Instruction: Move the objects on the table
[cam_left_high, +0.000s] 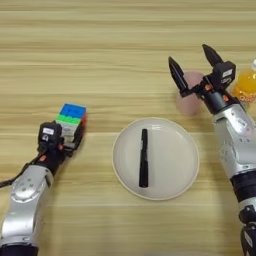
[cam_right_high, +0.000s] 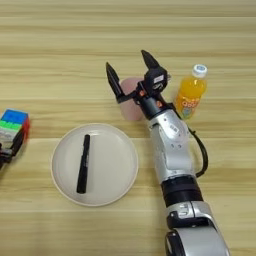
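The table (cam_left_high: 100, 60) is light-brown wood with horizontal grain stripes.

Left gripper (cam_left_high: 70, 135): it sits at the left side of the table, on a silver forearm with a black wrist. Its black fingers close on the cube (cam_left_high: 71, 120), a small blocky puzzle with glossy blue and green tiles on top and a red edge on the right. The cube is left of the plate and apart from it.

Right gripper (cam_right_high: 131, 70): it is at the far right-centre of the table. Its two tapered, pointed black fingers are spread wide, one on each side of the cup (cam_right_high: 131, 102). The cup is pale pink, translucent plastic, round, standing just beyond the plate's far right rim. Whether the fingers touch the cup cannot be told.

The bottle (cam_right_high: 190, 93) stands upright just right of the right gripper's wrist. It is small and clear, filled with orange liquid, with a white ribbed cap and a printed label.

The plate (cam_left_high: 172, 170) is round, beige, smooth and shallow, at the centre of the table. A slim black pen (cam_left_high: 144, 157) lies on it, lengthwise toward the far edge.
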